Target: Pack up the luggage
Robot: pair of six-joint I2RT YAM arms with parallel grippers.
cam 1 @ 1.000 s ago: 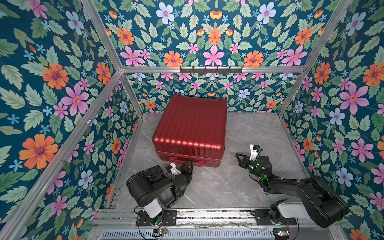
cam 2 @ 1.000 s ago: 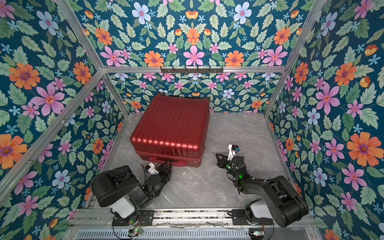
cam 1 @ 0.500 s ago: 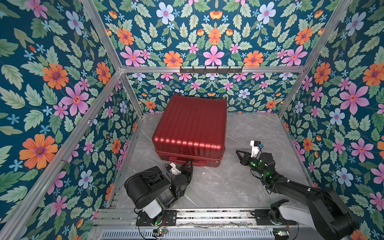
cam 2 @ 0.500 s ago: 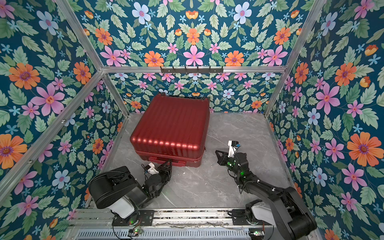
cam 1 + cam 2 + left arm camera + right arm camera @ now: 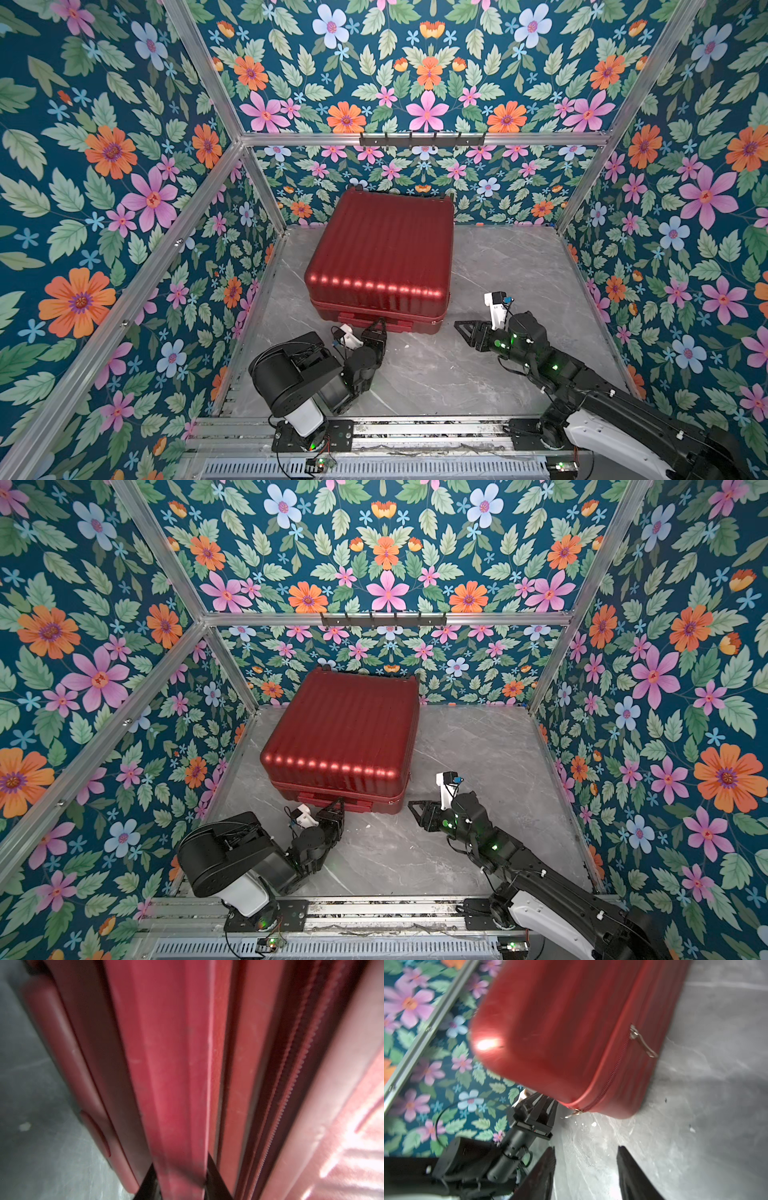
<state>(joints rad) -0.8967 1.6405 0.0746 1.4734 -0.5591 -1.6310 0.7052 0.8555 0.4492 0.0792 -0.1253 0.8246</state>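
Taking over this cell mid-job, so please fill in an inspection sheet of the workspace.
surface: grey marbled tabletop.
job's things: luggage closed, lying flat at the rear.
clutter: small white specks before the luggage; nothing else seen.
hands: left hand clamped on the luggage's front handle; right hand open, empty, clear of it.
cables: thin black cable looping beside the left arm.
surroundings: floral walls, aluminium frame, hook rail at the rear.

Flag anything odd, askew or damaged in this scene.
Nothing major. A few white specks lie on the grey floor just in front of the luggage, which looks closed and undamaged.
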